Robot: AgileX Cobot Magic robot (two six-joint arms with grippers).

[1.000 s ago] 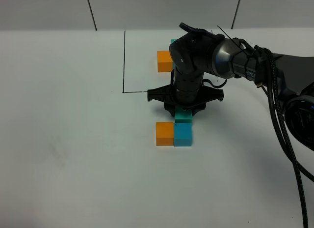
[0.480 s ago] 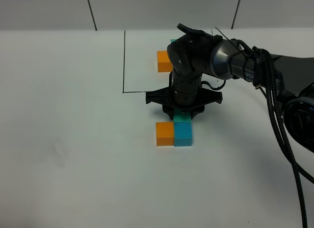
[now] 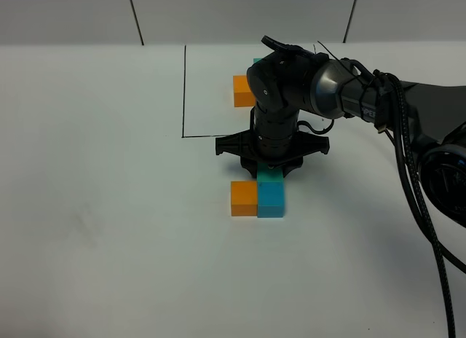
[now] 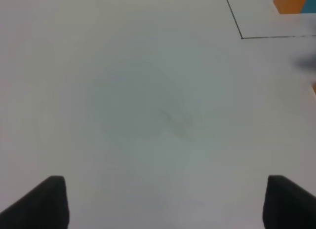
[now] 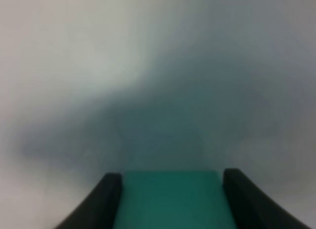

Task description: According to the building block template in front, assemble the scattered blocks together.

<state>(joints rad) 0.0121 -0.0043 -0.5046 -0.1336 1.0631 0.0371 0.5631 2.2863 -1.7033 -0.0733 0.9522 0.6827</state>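
Nearest to us in the high view, we see the orange cube (image 3: pixel 243 198) and the sky-blue cube (image 3: pixel 272 200) sitting side by side on the white table (image 3: pixel 109 229), their faces touching, the orange one to the left. Right behind the blue cube we find the teal-green cube (image 3: pixel 271 175), only its lower front showing beneath the arm.

Directly above that cube we see the right gripper (image 3: pixel 271 167) pointing straight down, its black body and side flanges covering most of the green cube. In the right wrist view we see the two dark fingers (image 5: pixel 106 199) pressed against either side of the teal-green cube (image 5: pixel 170 199), so we read this gripper as clamped on it. The right arm (image 3: pixel 349 97) reaches in from the right edge with its cables hanging.

Farther back we see the thin black rectangle (image 3: pixel 184 90) drawn on the table. Inside it stands the building block template (image 3: pixel 244 90), of which we can make out the orange cube and a sliver of teal behind the arm; the rest is hidden.

We do not see the left gripper in the high view. In its own wrist view we see its fingertips (image 4: pixel 42 202) standing wide apart over bare table, holding nothing, with the template (image 4: pixel 294 2) near a corner of the outline.
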